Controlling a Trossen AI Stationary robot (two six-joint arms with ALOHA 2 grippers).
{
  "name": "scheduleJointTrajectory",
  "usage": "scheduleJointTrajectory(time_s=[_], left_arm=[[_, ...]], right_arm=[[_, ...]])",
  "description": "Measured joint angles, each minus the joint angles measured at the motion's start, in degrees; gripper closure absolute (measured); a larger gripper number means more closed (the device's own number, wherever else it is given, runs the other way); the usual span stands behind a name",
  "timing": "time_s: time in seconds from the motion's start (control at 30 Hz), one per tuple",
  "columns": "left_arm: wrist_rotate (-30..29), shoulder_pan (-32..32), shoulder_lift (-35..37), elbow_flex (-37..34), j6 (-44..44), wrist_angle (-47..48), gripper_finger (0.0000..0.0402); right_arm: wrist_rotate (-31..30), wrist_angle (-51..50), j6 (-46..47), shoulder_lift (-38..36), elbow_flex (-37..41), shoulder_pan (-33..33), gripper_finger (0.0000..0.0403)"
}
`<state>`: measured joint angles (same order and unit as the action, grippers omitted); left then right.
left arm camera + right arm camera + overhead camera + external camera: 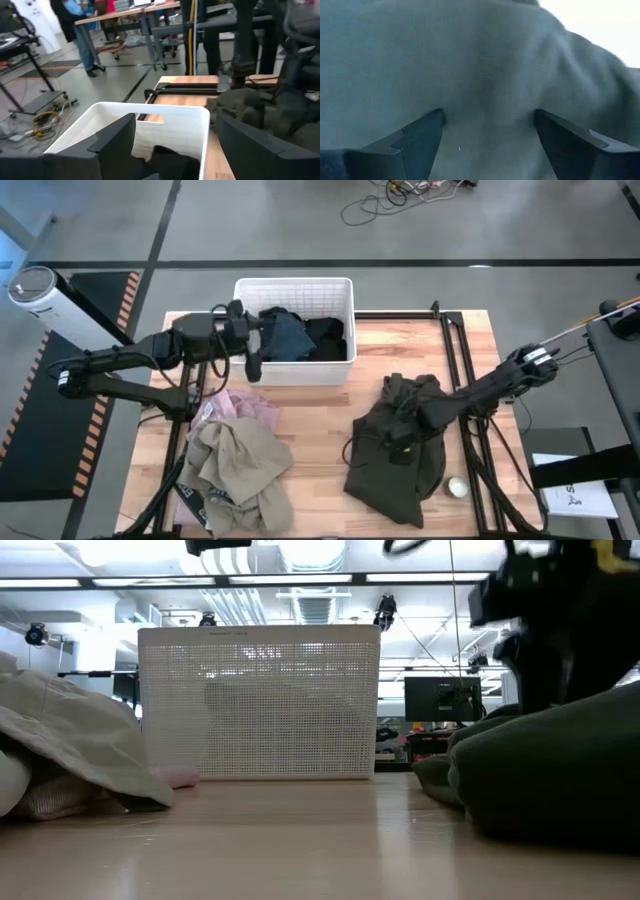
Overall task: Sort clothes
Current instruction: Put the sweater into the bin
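Table: a pale wooden top (320, 420) with black rails running along its far and right sides; the grain shows bare between the heaps of clothes.
Bin: a white plastic bin (340, 292) with perforated walls stands at the far middle of the table; in the low view its mesh wall (260, 700) fills the centre.
In the bin: a dark blue garment (288, 335) lies at the left part, a black garment (328, 338) beside it on the right.
Left gripper: the left gripper (252, 340) hangs over the bin's left edge, just by the blue garment; its two fingers (117, 142) stand apart with nothing between them.
Right gripper: the right gripper (398, 430) is just above the dark olive garment (400, 445) on the right half of the table; its fingers (422, 135) are spread wide with the cloth (485, 85) below them, not clamped on it.
Near left heap: a khaki garment (235, 465) lies crumpled at the near left, with a pale pink shirt (240, 408) partly under its far side.
Small item: a small round pale thing (457, 487) sits on the wood just right of the olive garment.
Floor: grey concrete with dark lines, loose cables (395, 198) at the far side.
Room: ceiling lights and ducts, a monitor (440, 700) behind the table; benches and a person's legs (85, 40) show farther off.
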<state>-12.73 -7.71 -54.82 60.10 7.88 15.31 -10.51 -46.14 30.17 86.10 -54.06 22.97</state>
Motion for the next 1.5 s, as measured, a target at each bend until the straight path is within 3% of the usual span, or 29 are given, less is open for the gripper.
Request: scheduleJointTrajectory(time_s=[0.3,0.43,0.53,0.67,0.73,0.9,1.03,1.33,1.5], left_arm=[[-1.88,1.91,2.44,-2.8,0.5,-2.56,0.0125],[-1.88,1.93,3.07,-2.82,0.48,-3.1,0.013],[-1.86,2.18,3.55,-2.82,0.58,-4.04,0.0138],[-1.81,2.93,4.15,-2.82,1.11,-5.86,0.0149],[-1.73,3.4,4.39,-2.82,1.55,-6.67,0.0154],[-1.71,4.39,5.23,-2.82,1.66,-7.76,0.0162],[-1.71,4.61,5.95,-2.82,1.66,-8.44,0.0168],[-1.71,4.69,6.99,-2.82,1.62,-8.87,0.0173],[-1.71,4.69,7.1,-2.82,1.52,-8.9,0.0169]], right_arm=[[3.39,11.87,-0.37,9.5,3.12,-0.5,0.01],[3.94,12.91,-0.34,11.95,3.08,-1.0,0.0128],[3.34,14.11,-0.77,12.2,3.17,-1.03,0.0196],[2.41,14.76,-2.8,11.76,3.32,-1.15,0.0347],[2.39,14.63,-4.14,11.32,3.4,-1.21,0.038],[3.37,12.71,-3.88,7.46,3.33,-1.35,0.0384],[0.37,10.12,-3.21,2.23,-0.09,-0.62,0.0386],[-11.09,0.89,-8.06,-3.5,-17.58,0.76,0.0386],[-13.3,-0.32,-13.74,-3.29,-28.31,1.74,0.0387]])
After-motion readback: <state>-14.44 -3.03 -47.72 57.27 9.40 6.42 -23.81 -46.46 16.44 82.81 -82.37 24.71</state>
